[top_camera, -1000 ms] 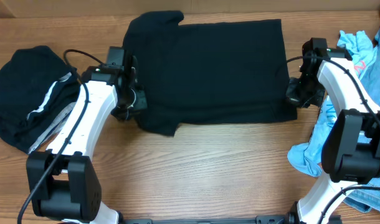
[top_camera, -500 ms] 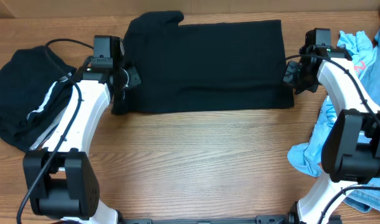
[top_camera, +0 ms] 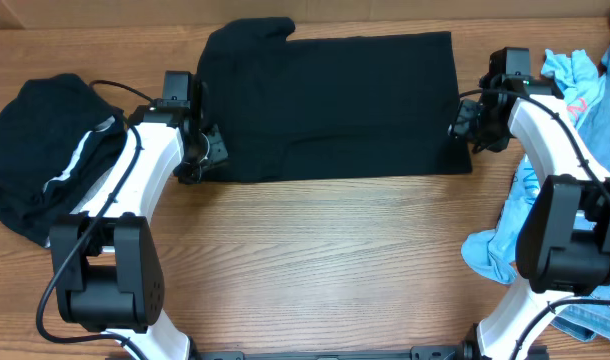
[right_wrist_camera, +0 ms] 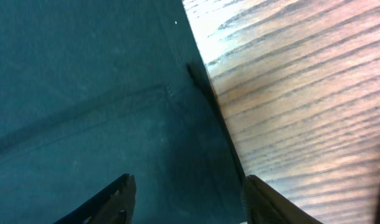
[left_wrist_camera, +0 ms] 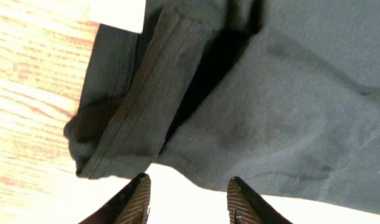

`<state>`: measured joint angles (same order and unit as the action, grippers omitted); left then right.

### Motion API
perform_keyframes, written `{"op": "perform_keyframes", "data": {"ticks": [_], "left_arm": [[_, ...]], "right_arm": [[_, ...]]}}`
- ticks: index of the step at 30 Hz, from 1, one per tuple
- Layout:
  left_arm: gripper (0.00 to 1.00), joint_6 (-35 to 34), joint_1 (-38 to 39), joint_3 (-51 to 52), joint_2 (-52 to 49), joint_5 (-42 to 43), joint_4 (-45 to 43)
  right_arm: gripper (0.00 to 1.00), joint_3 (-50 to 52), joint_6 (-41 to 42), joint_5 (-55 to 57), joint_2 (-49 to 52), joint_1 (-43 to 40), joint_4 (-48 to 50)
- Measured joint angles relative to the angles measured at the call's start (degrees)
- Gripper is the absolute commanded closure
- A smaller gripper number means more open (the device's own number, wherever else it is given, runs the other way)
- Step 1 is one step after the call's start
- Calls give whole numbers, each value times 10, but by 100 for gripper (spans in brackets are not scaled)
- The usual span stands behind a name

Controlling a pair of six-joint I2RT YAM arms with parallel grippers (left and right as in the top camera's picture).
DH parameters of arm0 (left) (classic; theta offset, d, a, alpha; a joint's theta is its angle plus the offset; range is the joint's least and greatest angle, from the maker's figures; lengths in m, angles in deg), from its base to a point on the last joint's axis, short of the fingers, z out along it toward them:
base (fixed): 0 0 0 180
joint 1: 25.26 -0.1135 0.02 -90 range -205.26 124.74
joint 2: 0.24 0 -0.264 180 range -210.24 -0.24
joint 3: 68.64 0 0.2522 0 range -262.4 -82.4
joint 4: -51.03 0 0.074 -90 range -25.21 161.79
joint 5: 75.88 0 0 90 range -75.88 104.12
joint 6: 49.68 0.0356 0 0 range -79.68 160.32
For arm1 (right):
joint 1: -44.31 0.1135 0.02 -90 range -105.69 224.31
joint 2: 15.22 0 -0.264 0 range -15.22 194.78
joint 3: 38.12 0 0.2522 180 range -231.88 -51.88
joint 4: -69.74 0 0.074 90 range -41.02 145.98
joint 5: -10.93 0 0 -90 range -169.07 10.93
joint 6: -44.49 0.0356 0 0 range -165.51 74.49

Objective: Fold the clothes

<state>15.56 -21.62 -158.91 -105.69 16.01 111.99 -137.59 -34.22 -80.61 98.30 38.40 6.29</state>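
Black cotton T-shirt point(top_camera: 335, 105) flat on wooden surface point(top_camera: 335, 260), spanning between both grippers. Left gripper point(left_wrist_camera: 189, 185) and right gripper point(right_wrist_camera: 188, 185) jaws apart, empty. Risk: bunched hem ahead of left gripper snags, skewing fold

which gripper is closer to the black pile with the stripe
Left. The left gripper is just right of the pile, at the left edge of the shirt; the right gripper is at its far edge.
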Motion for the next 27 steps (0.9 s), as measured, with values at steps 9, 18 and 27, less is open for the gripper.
{"op": "perform_keyframes", "data": {"ticks": [9,18,27], "left_arm": [[47,-2,0,0,-5,0,-37],[51,-2,-3,0,-93,-55,-46],[37,5,-79,0,-94,-169,0]], "right_arm": [[43,10,-6,0,48,0,2],[42,10,-10,0,50,0,-1],[42,10,-21,0,50,0,-18]]}}
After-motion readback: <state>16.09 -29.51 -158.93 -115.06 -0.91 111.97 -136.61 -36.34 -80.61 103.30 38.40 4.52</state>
